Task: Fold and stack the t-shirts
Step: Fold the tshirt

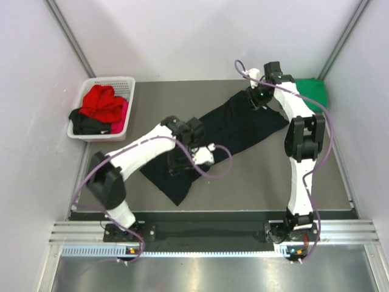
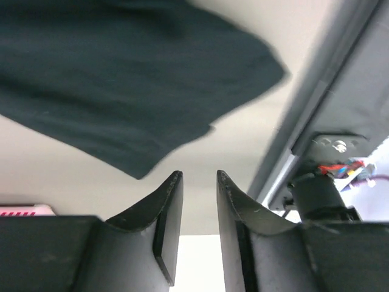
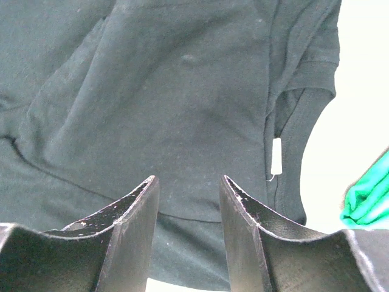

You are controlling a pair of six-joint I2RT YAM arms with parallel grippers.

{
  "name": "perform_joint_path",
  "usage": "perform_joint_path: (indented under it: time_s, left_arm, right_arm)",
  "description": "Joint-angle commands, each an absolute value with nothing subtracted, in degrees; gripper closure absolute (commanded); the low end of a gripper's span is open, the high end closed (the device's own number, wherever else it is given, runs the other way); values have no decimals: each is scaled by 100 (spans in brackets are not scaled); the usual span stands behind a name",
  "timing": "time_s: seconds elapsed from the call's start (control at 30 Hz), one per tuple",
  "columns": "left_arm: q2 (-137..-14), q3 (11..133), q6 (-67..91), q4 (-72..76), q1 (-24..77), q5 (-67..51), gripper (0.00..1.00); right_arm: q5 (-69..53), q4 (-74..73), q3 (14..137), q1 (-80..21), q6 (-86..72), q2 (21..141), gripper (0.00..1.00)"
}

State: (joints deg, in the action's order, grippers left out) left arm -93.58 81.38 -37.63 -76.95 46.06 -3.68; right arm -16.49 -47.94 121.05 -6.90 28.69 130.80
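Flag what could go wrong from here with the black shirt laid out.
1. The left hand, nearly shut and empty, sits beside the black t-shirt edge; a regrasp could miss.
2. Its purple cable loops over the cloth and might drag it.
3. The right hand hovers near the green t-shirt and could snag it.

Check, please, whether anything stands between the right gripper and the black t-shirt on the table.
Nothing visible does: the right gripper hangs open over the black t-shirt; the green t-shirt lies aside.
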Motion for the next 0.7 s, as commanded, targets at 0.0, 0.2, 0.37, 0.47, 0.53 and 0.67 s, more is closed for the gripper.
perform_joint_path:
  time_s: [0.0, 0.2, 0.37, 0.47, 0.53, 0.67]
  left_arm:
    - [-10192, 8621, -3964, -8015, 4228, -576, 67]
    - [-10423, 8289, -3744, -7542, 4210, -1028, 73]
    - [-10573, 7770, -3700, -7225, 4210, -1125, 73]
    - [-10678, 7559, -3639, -7032, 4210, -1169, 73]
    - [-10801, 7322, -3604, -6795, 4210, -1108, 73]
    - [-11118, 7067, -3604, -6548, 4210, -967, 74]
  right_arm:
    - [-1293, -4465, 12077, -809, 2523, 13113, 55]
    - [-871, -4412, 11935, -747, 2452, 13376, 55]
    - [-546, -4535, 12014, -694, 2496, 13596, 56]
    - [-317, -4632, 12137, -694, 2470, 13763, 56]
    - [-203, -4684, 12303, -686, 2470, 13886, 56]
    - [201, -4755, 12943, -703, 2627, 14605, 56]
